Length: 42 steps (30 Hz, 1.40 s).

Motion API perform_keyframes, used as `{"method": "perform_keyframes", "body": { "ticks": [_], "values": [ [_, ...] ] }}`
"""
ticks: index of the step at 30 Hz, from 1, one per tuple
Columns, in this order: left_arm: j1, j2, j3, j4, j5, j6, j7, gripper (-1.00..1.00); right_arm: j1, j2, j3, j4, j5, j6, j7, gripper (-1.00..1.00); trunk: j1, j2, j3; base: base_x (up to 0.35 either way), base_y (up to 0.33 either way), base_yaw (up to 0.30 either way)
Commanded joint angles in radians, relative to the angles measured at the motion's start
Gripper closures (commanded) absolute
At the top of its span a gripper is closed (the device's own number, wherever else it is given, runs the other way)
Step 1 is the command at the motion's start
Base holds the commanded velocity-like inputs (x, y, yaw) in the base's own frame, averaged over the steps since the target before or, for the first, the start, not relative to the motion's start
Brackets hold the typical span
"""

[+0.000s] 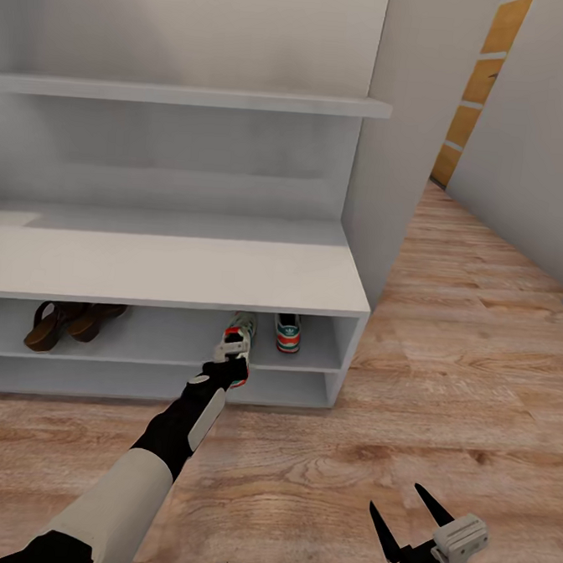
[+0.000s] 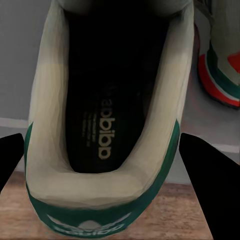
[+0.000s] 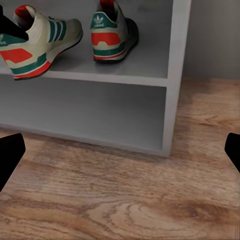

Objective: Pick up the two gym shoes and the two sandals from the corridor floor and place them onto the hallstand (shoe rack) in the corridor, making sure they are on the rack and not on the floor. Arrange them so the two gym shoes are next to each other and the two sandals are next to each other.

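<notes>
Gym shoe (image 1: 239, 339), light with a soft collar but firm heel cup, sits half on the hallstand's (image 1: 172, 278) upper tier beside its mate (image 1: 287, 332), left gripper's (image 1: 225, 363) fingers spread astride its heel.

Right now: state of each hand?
Left hand: at the heel of a gym shoe on the rack; grip cannot be told.
Right hand: open, empty.

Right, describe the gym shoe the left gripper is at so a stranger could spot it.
Find the white hallstand and its upper shoe tier, right end. Two white, green-striped gym shoes sit there; the wanted gym shoe is the left one, heel overhanging the shelf edge at the left gripper, unlike its neighbour set fully inside.
</notes>
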Motion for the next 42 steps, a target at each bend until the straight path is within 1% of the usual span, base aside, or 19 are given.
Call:
{"method": "perform_keyframes", "body": {
  "ticks": [1,14,42],
  "values": [
    [0.0,0.0,0.0,0.0,0.0,-0.001,0.0,1.0,0.0,0.0,0.0,0.0,0.0,0.0,0.0,-1.0,0.0,0.0,0.0,0.156,0.0,0.0],
    [0.0,0.0,0.0,0.0,0.0,-0.009,0.0,1.0,0.0,0.0,0.017,0.0,0.0,0.002,-0.002,-1.0,0.0,0.0,0.0,0.047,0.0,0.0],
    [0.0,0.0,0.0,0.001,0.0,-0.008,-0.001,1.0,0.0,0.0,0.019,0.0,0.0,0.005,-0.003,-1.0,0.0,0.0,0.0,0.002,0.0,0.0]
  ]
}}
